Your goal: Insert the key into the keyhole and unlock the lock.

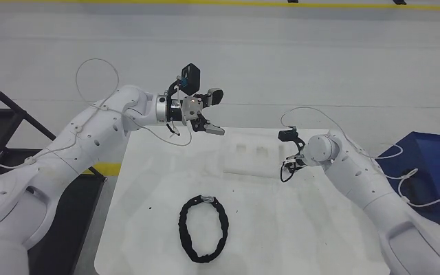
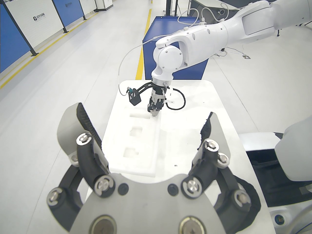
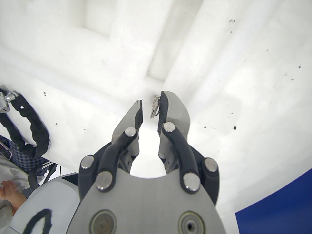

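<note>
Right gripper [image 3: 151,98], narrow around the key [image 3: 154,109] at the foam tray [image 3: 73,57], unclamped, should close squarely on its head before lifting; left gripper [image 1: 214,112] stands wide

On my left wrist feed, the white hall partition panel [image 2: 39,18] carries a dark logo with a line of lettering beside it. The blue partition panel [image 2: 70,4] next to it has a smaller dark mark of the same kind. Small white paper tags [image 2: 171,102] hang on the thin black looped cable [image 2: 182,99], and their print is too tiny for me to make out.
</note>
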Tool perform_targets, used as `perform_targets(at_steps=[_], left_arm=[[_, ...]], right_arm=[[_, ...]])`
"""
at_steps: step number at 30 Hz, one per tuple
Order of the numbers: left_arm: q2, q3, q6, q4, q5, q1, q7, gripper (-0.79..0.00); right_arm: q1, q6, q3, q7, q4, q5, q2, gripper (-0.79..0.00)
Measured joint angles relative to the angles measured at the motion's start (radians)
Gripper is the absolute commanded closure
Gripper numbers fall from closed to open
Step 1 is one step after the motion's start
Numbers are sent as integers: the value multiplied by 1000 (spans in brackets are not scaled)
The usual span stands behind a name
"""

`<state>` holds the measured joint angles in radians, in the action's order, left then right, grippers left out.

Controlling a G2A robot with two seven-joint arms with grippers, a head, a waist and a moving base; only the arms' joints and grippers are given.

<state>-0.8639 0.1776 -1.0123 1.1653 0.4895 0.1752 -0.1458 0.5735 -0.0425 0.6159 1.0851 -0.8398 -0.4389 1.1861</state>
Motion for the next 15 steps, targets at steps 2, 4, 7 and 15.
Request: perform_targets(at_steps=[2, 4, 7, 15], left_arm=[[0, 0, 0, 0, 0, 0, 0, -785], [0, 0, 0, 0, 0, 0, 0, -785], [0, 0, 0, 0, 0, 0, 0, -785], [0, 0, 0, 0, 0, 0, 0, -785]], right_arm=[[-4, 5, -4, 3, 12, -4, 6, 0], [-9, 10, -6, 8, 25, -1, 13, 0], [-17, 12, -8, 6, 38, -4, 20, 0], [-27, 32, 9, 25, 9, -44, 17, 0]])
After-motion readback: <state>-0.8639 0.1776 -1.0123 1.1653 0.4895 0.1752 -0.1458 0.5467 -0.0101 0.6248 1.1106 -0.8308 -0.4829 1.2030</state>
